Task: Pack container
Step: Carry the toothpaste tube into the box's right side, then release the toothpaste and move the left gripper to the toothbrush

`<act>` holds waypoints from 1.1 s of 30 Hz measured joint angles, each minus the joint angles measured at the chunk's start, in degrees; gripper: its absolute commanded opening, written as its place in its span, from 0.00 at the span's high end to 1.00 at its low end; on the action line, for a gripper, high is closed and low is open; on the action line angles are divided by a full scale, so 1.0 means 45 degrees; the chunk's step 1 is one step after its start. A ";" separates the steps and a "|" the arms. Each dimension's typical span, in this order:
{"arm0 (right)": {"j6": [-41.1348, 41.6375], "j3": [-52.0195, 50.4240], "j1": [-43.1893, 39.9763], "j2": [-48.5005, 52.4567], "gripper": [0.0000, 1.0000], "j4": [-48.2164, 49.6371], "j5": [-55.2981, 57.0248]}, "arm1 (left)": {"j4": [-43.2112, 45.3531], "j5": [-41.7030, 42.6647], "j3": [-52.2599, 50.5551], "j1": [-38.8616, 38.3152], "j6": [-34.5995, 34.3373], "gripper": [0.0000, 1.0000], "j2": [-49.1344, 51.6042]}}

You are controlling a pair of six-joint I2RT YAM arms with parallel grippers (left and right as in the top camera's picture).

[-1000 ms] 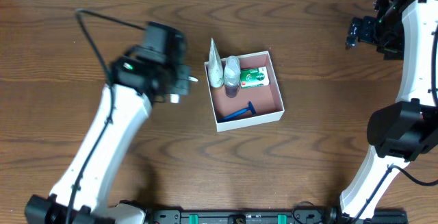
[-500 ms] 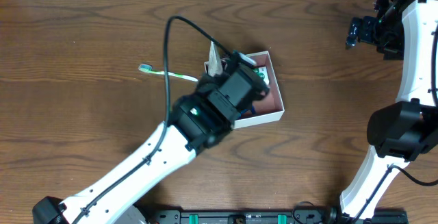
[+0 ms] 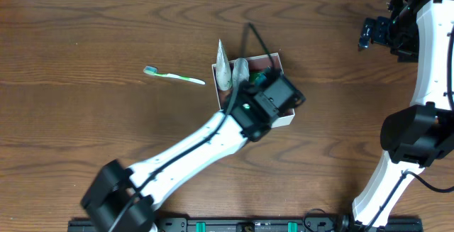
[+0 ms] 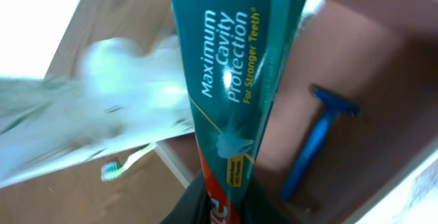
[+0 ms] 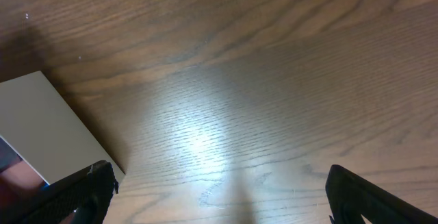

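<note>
**Container (image 3: 284,121) mid-table, half hidden under left arm (image 3: 191,147)**

Found it at the middle of the table (image 3: 85,33), open face up. Square, so no long axis to report. Read its sides as turned slightly off the table's edges. From overhead, saw only the left and far walls, part of the right wall and a strip of near wall. The rest is masked by the arm's wrist.

Inside, via left wrist: noted a blue razor (image 4: 316,142) flat on the reddish-brown floor, lying on a slant, head up-frame, handle down-frame. At the far-left corner, via overhead: noted a white tube (image 3: 223,65) and a pale bottle (image 3: 241,71) side by side, with the tube's tip poking out past the wall.

Logged left gripper (image 4: 215,207) clamped on one end of a teal toothpaste (image 4: 233,80). Long axis runs straight away from the fingers, up the frame and across the container's wall line. Far end cut off by the top edge. Cannot tell whether it touches floor or wall.

Left of the toothpaste, saw a pale green-white smear, too blurred to name.

Noted a toothbrush (image 3: 174,76) on the wood left of the container, apart from it, long axis across the table, head to the left.

Logged right gripper (image 5: 219,186) at the far right, well apart from the container, fingers spread wide over bare wood. Saw a pale panel (image 5: 48,128) cut off at that view's left edge; cannot tell what.
</note>
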 measured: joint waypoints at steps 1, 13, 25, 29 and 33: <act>0.0000 0.0000 0.0000 0.0000 0.01 0.0000 0.0000 | 0.0000 -0.0019 0.0000 -0.0136 0.0311 0.86 0.0180; 0.0000 0.0000 0.0000 0.0000 0.01 0.0005 0.0000 | 0.0015 -0.0078 0.0000 -0.1418 0.3793 0.65 0.0704; 0.0000 0.0000 0.0000 0.0000 0.01 0.0000 0.0000 | 0.0248 -0.0238 0.0000 -0.1331 0.4056 0.65 0.0704; 0.0000 0.0000 0.0000 0.0000 0.01 0.0000 0.0000 | 0.0330 -0.0724 0.0005 -0.1360 0.3614 0.57 0.0491; 0.0000 0.0000 0.0000 0.0000 0.01 0.0000 0.0000 | 0.0301 -0.0831 0.0369 -0.1651 0.2497 0.54 -0.0568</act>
